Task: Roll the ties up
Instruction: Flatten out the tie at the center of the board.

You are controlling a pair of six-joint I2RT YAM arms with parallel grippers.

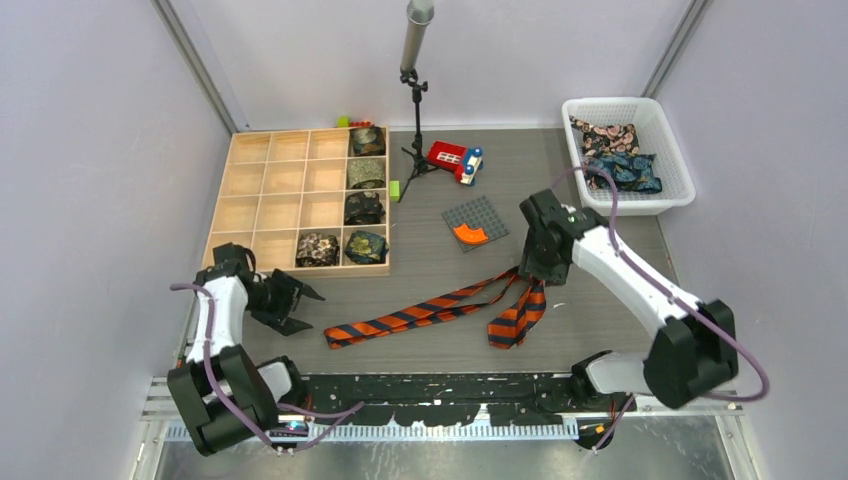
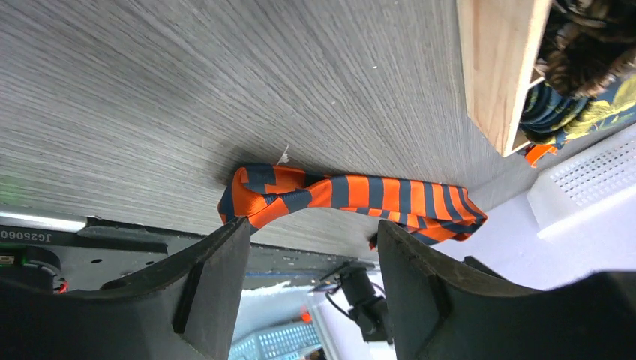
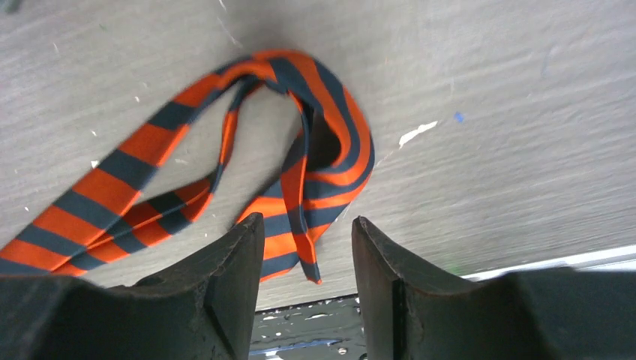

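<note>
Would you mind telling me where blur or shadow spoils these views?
Top external view: evenly lit, sharp, the orange-and-black striped fabric necktie casting little shadow. Left wrist view: necktie crisp, rolled dark floral ties in the wooden compartment tray blurred. Right wrist view: necktie slightly soft, a dark shadow above its loop, the right gripper dark and featureless.

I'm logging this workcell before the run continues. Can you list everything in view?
striped tie: one, orange and dark, loose on the table before the arms
rolled ties: five, dark patterned, wooden box's two right columns
loose ties: count unclear, dark floral, in the white basket
toy car: one, red, behind the studded plate
studded plate: one, grey, orange piece on it, table centre
stand: one, black tripod, beside the box
left gripper: open, black, near the box
right gripper: open, black, over the striped tie
</note>
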